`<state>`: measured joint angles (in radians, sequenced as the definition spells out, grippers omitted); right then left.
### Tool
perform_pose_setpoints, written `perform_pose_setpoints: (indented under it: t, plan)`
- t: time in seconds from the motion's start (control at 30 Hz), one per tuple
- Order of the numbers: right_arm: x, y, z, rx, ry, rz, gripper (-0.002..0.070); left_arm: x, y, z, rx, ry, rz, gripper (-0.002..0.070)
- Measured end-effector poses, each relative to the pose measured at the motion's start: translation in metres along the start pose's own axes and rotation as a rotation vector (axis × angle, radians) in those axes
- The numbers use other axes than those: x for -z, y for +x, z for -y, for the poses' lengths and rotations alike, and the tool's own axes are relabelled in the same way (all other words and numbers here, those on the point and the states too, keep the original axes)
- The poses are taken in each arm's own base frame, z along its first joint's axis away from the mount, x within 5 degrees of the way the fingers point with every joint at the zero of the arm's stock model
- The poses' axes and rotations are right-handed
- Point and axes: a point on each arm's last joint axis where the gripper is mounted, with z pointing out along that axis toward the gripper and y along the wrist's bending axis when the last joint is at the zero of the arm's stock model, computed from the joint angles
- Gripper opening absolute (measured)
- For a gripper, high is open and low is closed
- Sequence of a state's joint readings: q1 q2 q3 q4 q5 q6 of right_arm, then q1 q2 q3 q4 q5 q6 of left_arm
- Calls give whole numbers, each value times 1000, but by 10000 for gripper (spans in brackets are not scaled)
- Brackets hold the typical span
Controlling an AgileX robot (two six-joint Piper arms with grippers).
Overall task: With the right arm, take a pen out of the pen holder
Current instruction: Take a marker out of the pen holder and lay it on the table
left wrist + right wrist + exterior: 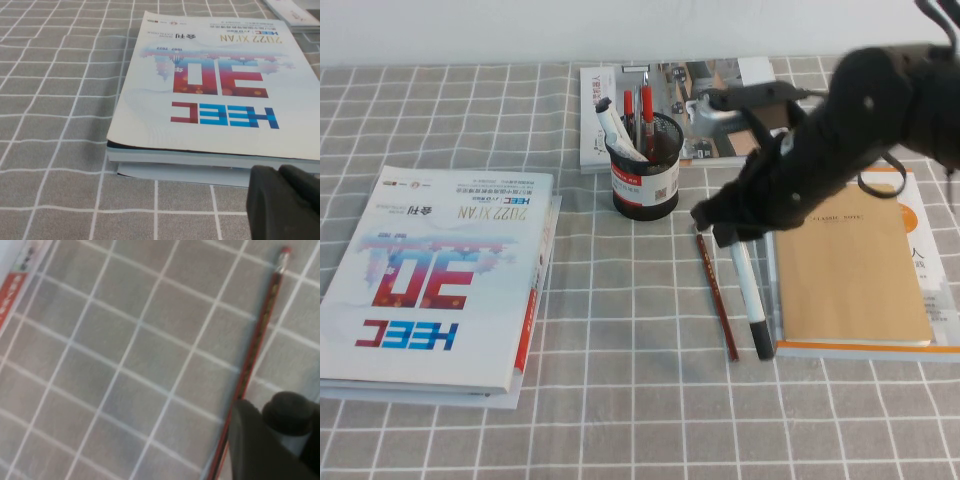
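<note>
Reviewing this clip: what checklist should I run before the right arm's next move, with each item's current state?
1. Marker out of the pen holder: ok, it is beside the pencil.
2. Right gripper holding the marker: ok, closed on its end, low over the cloth.
3. Marker resting on the cloth: cannot tell.
4. Marker clear of the pencil and notebook: cannot tell, the gaps are narrow.
5. Pen holder upright with pens inside: ok.
6. Left gripper out of the way: ok, beside the book stack on the left.
</note>
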<state>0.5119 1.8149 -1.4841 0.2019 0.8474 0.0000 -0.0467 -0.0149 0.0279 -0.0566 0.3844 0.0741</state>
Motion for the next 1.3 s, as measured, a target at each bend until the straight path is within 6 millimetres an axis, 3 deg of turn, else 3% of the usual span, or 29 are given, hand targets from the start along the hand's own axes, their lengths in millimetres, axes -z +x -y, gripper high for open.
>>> perform_pose_setpoints:
  t: [0.2,0.4,0.67,1.03,1.3]
  plan:
    - [-12,-33,17,-37,35,-20,121,0,0,0,0,0,0,-5]
    - [-42,-48,35,-83,48,-75,121,0,0,0,0,0,0,-5]
    - [-86,-46,51,-152,26,-159,120,0,0,0,0,0,0,-5]
    - [-110,-40,59,-200,4,-191,120,0,0,0,0,0,0,-5]
    - [-114,-42,59,-240,-9,-170,120,0,0,0,0,0,0,-5]
